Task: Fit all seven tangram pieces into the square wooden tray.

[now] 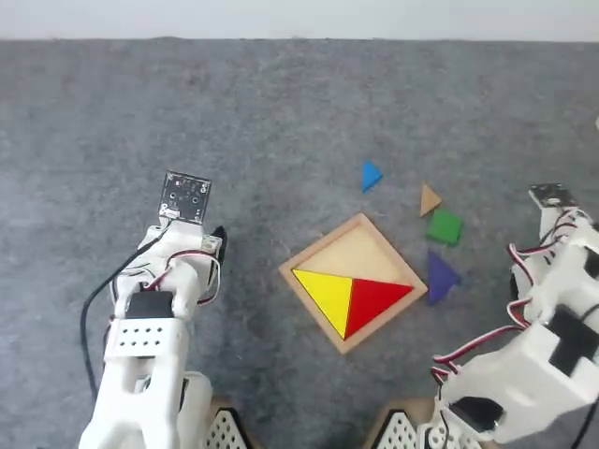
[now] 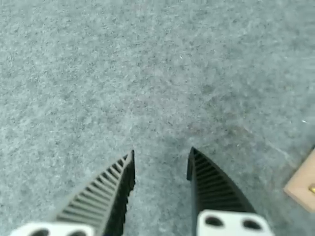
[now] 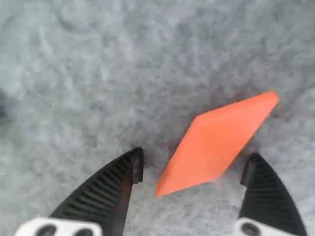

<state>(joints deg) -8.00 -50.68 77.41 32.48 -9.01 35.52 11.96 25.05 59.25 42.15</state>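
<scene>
tangram parallelogram [image 3: 216, 142] lies flat on the carpet [image 3: 98, 73] inside the right gripper [image 3: 196, 157], jaws spread, ungripped; closing on its slanted edges might squirt it aside. left gripper [image 2: 162, 153] gapes empty near the tray [image 1: 320, 243], which holds the yellow triangle [image 1: 326, 295] and red triangle [image 1: 374, 297]; green square [image 1: 444, 226] waits beyond

Yellow triangle [image 1: 328, 294], red triangle [image 1: 375, 296] in tray [image 1: 360, 251]

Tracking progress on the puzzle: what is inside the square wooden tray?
The tray holds a yellow triangle and a red triangle side by side; the rest is bare wood. The tray floor beneath them is covered.
</scene>
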